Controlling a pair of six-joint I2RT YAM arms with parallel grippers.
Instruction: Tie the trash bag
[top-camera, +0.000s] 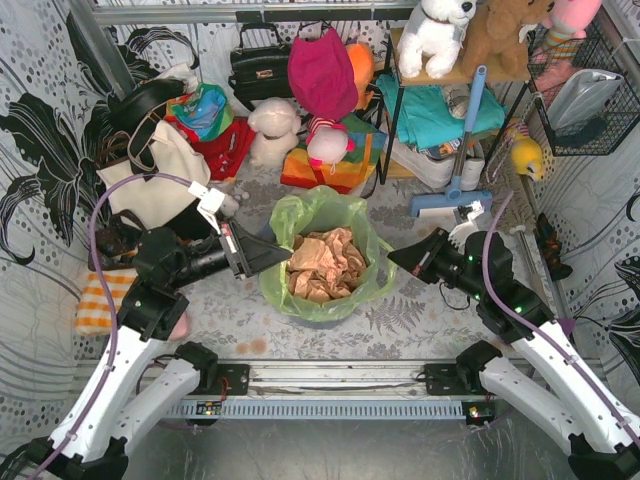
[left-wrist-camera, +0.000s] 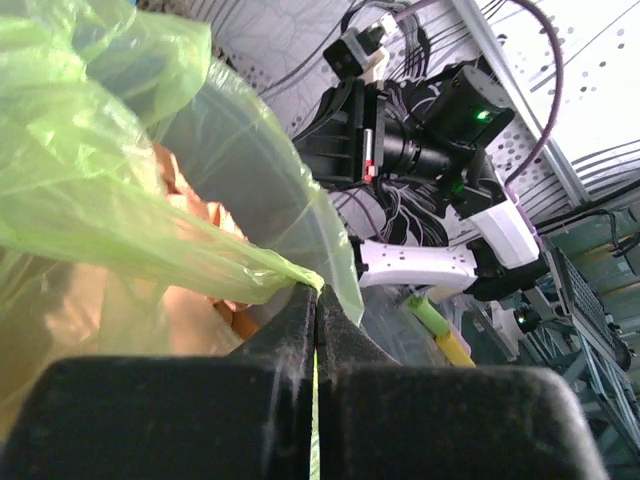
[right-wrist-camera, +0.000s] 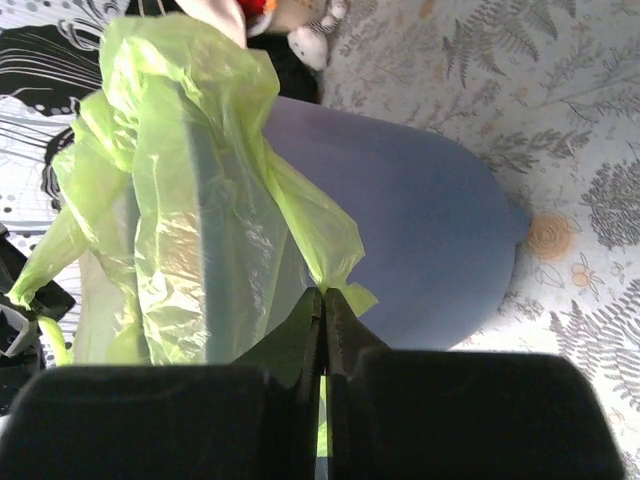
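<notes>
Beside the trash bag (top-camera: 320, 212), both arms (top-camera: 190, 262) (top-camera: 470, 270) reach inward, pinching it.

Table (top-camera: 425, 318) w/ grey fern-print cover; round blue-grey bin (top-camera: 322, 318) stands approx. centre. Back-left sits a cream tote bag (top-camera: 170, 170), w/ an orange-white checked cloth (top-camera: 100, 300) at the left edge nearer the front. Behind the bin: white plush toy (top-camera: 272, 130) & striped cloth (top-camera: 330, 168); blue-handled brush (top-camera: 452, 205) lies back-right.

rear: black handbag (top-camera: 258, 65), white plush (top-camera: 437, 35) (on shelf) | left: cream tote (top-camera: 170, 175) — orange checked cloth (top-camera: 100, 300) nearer
</notes>
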